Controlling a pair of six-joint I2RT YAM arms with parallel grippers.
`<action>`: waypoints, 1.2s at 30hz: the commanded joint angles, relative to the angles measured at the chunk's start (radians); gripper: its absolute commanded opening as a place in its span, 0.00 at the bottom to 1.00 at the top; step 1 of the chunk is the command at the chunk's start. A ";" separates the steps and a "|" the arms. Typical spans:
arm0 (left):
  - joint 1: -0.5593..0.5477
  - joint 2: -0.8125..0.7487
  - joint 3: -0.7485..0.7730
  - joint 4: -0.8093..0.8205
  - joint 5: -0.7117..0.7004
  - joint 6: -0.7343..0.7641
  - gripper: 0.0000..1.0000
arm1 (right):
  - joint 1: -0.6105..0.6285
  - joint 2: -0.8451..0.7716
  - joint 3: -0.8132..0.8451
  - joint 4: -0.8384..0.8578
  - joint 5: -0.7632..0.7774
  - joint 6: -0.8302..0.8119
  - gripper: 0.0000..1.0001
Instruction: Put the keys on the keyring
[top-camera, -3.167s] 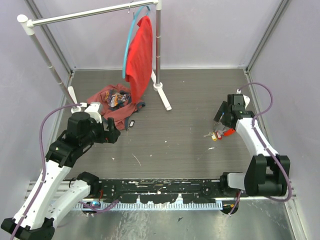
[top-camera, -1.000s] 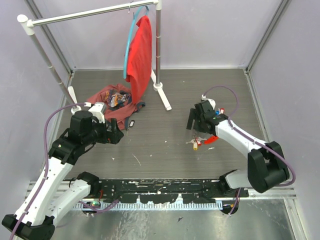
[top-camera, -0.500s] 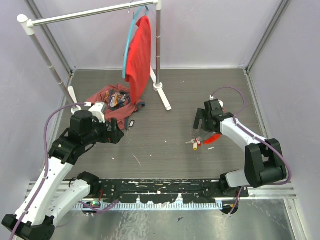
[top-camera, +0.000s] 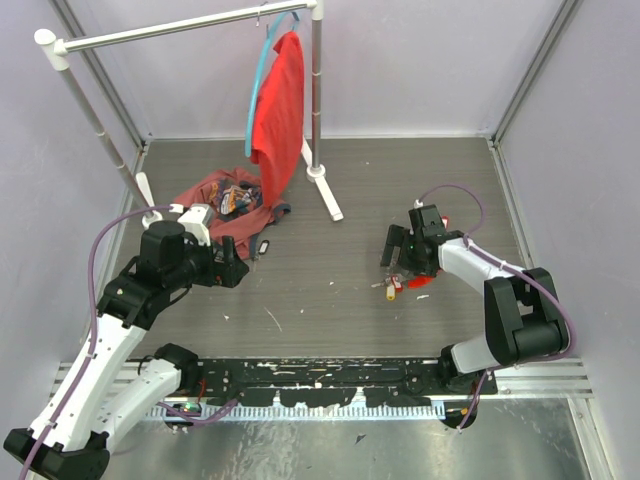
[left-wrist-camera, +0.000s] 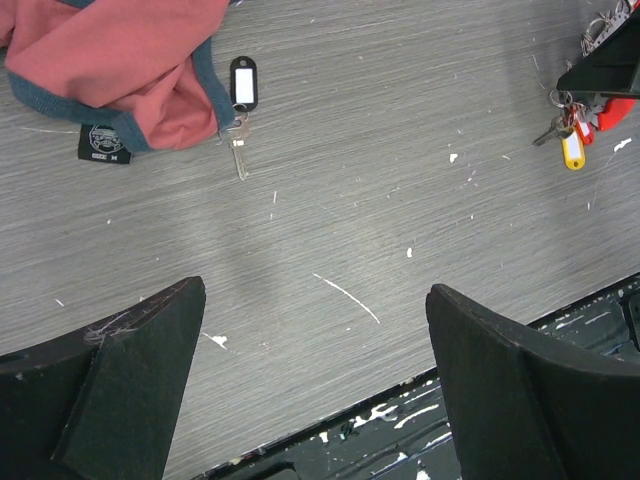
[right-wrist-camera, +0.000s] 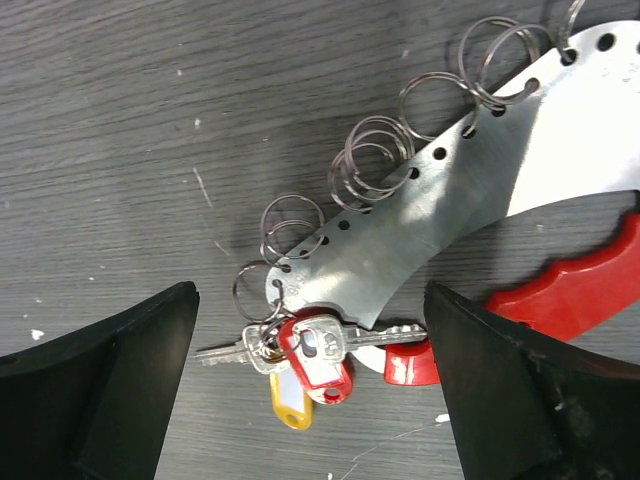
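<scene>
On the worktop (top-camera: 340, 300), a red shirt (top-camera: 215, 195) lies upper left in the overhead. My left claw (left-wrist-camera: 315, 295) and right claw (right-wrist-camera: 310, 300) gape fully, empty. Only the right wrist view resolves the perforated plate (right-wrist-camera: 400, 240), with the keys (right-wrist-camera: 305, 355) and keyring (right-wrist-camera: 237, 290) at its lower tip, bottom-centre.

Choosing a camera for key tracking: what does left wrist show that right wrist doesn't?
Only left wrist: black oblong fob with a silver key attached, beside red teal-hemmed cloth. Only right wrist: silver perforated metal plate. Both: bunch of silver keys with red and yellow plastic tags, red plastic handle, grey wood-grain table.
</scene>
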 joint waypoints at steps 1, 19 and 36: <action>0.004 -0.006 -0.011 0.027 0.017 0.001 0.98 | -0.001 -0.012 -0.013 0.050 -0.085 0.032 1.00; 0.005 -0.001 -0.012 0.029 0.026 0.000 0.98 | 0.226 -0.086 -0.013 0.078 -0.315 0.170 1.00; 0.004 0.000 -0.011 0.031 0.029 0.002 0.98 | 0.296 -0.203 0.072 -0.145 -0.031 0.066 0.94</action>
